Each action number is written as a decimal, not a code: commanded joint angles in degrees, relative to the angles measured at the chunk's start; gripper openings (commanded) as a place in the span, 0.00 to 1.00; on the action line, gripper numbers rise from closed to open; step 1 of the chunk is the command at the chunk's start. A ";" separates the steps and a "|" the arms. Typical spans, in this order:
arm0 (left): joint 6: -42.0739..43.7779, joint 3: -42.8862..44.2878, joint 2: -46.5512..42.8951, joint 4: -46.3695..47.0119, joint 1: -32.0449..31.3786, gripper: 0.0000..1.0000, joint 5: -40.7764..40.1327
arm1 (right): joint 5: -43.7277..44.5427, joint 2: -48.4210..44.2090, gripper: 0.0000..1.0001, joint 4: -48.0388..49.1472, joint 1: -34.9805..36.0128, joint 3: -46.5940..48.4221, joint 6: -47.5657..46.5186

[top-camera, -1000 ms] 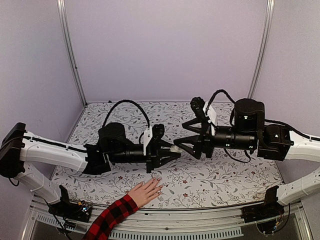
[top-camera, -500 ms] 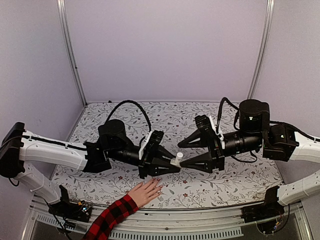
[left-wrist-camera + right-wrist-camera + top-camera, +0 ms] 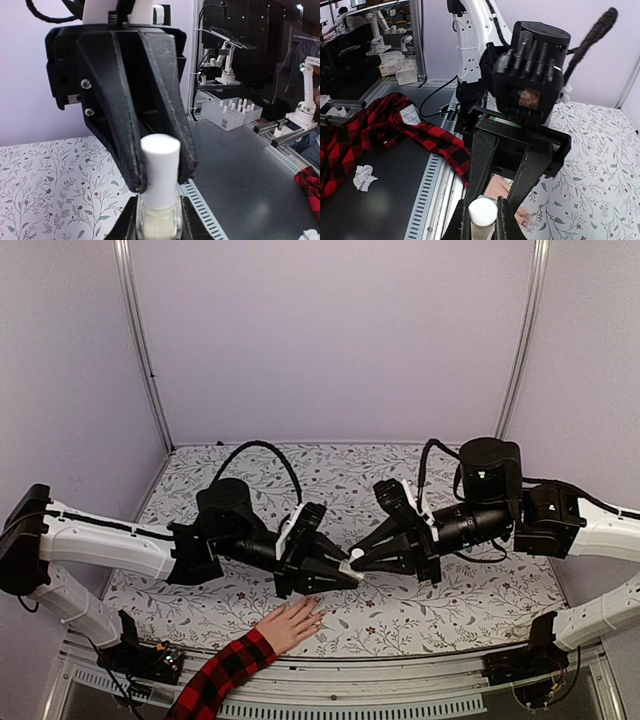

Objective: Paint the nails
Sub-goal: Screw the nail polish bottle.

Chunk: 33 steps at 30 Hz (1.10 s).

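Note:
A small clear bottle [image 3: 159,216] of pale polish hangs in the air, and my left gripper [image 3: 159,229] is shut on its glass body. My right gripper [image 3: 483,226] comes in from the opposite side and is shut on the bottle's white cap [image 3: 482,212]. In the top view the two grippers meet tip to tip at the cap [image 3: 356,558], left gripper [image 3: 345,576] against right gripper [image 3: 362,562]. A light-skinned hand [image 3: 292,624] in a red-and-black plaid sleeve [image 3: 222,677] lies flat on the table just below them. Its nails [image 3: 319,604] are small, pale dots at the fingertips, also seen as nails [image 3: 525,220] in the right wrist view.
A floral-patterned tabletop [image 3: 450,600] lies under both arms, with a slotted metal rail [image 3: 400,680] along its near edge. Plain walls and two upright posts [image 3: 140,350] close off the back. More plaid cloth [image 3: 350,145] and a crumpled tissue [image 3: 364,177] lie beyond the table.
My right gripper swung in toward the left gripper and closed its wide-open jaws on the bottle's white cap. The left gripper turned toward it, still holding the bottle. The hand stayed still.

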 commanded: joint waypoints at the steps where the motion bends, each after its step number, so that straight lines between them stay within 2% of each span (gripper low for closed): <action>1: -0.45 0.60 -0.96 2.76 1.05 0.00 -3.32 | 1.30 1.52 0.00 -0.48 -0.15 2.31 1.29; 5: -0.07 -0.69 -2.65 3.32 1.45 0.00 -7.81 | 4.47 1.50 0.00 0.52 -0.11 1.91 3.00; 17: -1.19 -0.98 -4.36 3.91 1.10 0.00 -30.14 | 17.14 4.09 0.00 3.26 -0.11 2.19 9.19; 24: -1.63 -1.30 -3.21 6.35 0.11 0.00 -43.02 | 26.66 8.68 0.00 3.37 -0.11 4.29 13.38; 33: -1.25 0.98 1.72 8.03 -1.44 0.00 -57.85 | 34.77 13.99 0.00 4.38 -0.11 6.22 19.26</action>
